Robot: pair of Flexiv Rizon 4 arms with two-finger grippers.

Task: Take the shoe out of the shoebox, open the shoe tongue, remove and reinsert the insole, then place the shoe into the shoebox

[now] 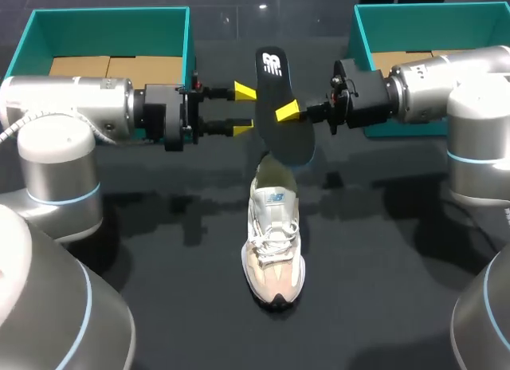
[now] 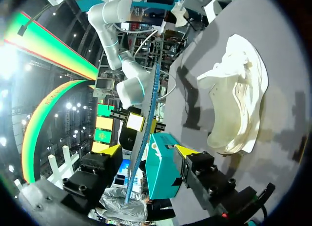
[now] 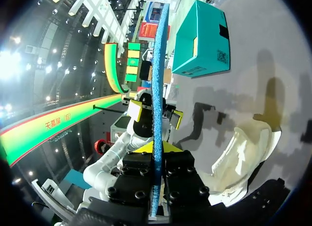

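A black insole [image 1: 277, 107] hangs upright in the air above the heel of a white and beige sneaker [image 1: 273, 244], which stands on the dark table. My right gripper [image 1: 290, 112] is shut on the insole's right side. In the right wrist view the insole [image 3: 158, 80] shows edge-on, pinched between the fingers of the right gripper [image 3: 157, 149]. My left gripper [image 1: 244, 110] is open just left of the insole. In the left wrist view the insole [image 2: 145, 114] passes between the spread fingers [image 2: 111, 150] without touching them.
A teal shoebox [image 1: 188, 43] stands at the back left behind my left arm. A second teal shoebox [image 1: 360, 35] is at the back right behind my right arm. The sneaker [image 2: 236, 94] sits below and ahead of both grippers.
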